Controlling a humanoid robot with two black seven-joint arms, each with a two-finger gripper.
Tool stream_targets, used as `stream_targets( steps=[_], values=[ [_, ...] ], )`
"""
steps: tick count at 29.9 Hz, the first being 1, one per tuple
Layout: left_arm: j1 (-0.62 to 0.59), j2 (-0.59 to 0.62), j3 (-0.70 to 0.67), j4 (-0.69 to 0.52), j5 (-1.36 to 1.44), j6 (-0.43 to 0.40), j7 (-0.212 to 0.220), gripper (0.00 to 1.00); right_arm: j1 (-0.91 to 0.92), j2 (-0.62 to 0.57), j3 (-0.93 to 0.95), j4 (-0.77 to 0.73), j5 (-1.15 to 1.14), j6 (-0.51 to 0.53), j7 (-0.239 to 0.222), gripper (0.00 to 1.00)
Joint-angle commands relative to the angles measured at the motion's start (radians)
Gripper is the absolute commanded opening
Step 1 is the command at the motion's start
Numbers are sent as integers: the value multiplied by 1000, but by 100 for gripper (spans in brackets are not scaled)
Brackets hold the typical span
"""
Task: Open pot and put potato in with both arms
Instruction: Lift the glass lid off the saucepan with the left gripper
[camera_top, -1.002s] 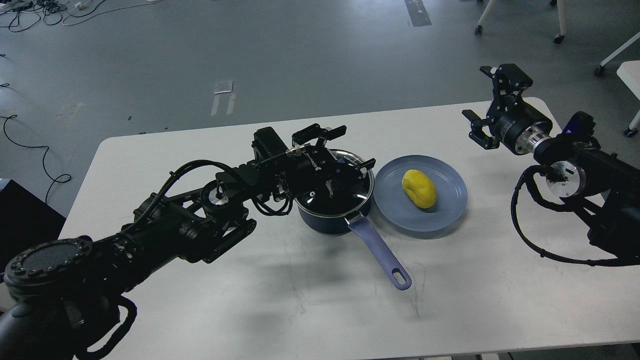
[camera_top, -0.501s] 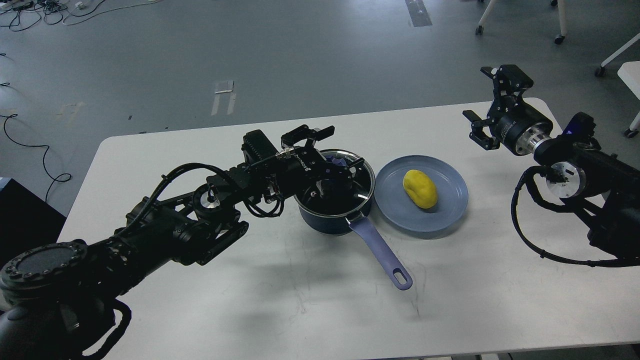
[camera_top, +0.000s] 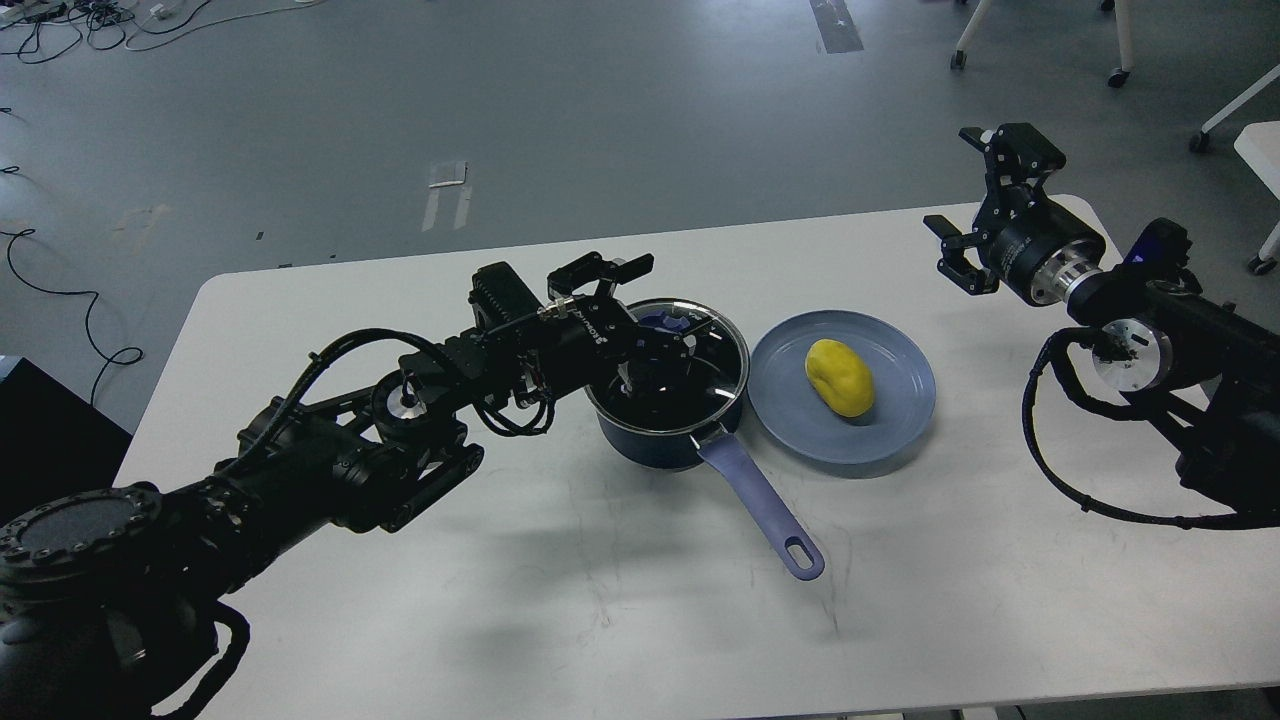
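Note:
A dark blue pot (camera_top: 655, 445) with a lavender handle (camera_top: 762, 502) stands mid-table. Its glass lid (camera_top: 700, 385) sits on it, and the lid's blue knob (camera_top: 662, 321) shows. My left gripper (camera_top: 655, 303) hangs over the lid with its fingers apart on either side of the knob; I cannot tell whether they touch it. A yellow potato (camera_top: 840, 377) lies on a blue-grey plate (camera_top: 900, 432) just right of the pot. My right gripper (camera_top: 975, 195) is open and empty, raised above the table's far right corner, well clear of the plate.
The white table (camera_top: 500, 600) carries only the pot and plate. The pot handle points toward the front right. Grey floor with cables (camera_top: 60, 290) lies beyond the far edge, and chair legs (camera_top: 1120, 60) stand at the top right.
My left gripper has drawn back to the left across the lid, so more of the knob and glass shows. The lid stays on the pot. The right gripper has barely moved.

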Motion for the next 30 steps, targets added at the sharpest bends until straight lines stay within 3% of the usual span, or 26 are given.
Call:
stream_targets(
  steps=[1, 30],
  values=[
    [-1, -3, 0, 0, 0, 0, 0, 98, 2, 0, 0, 0, 0, 0, 0, 100],
    [23, -3, 25, 0, 1, -2, 0, 98, 2, -17, -3, 0, 0, -2, 0, 100]
  ],
)
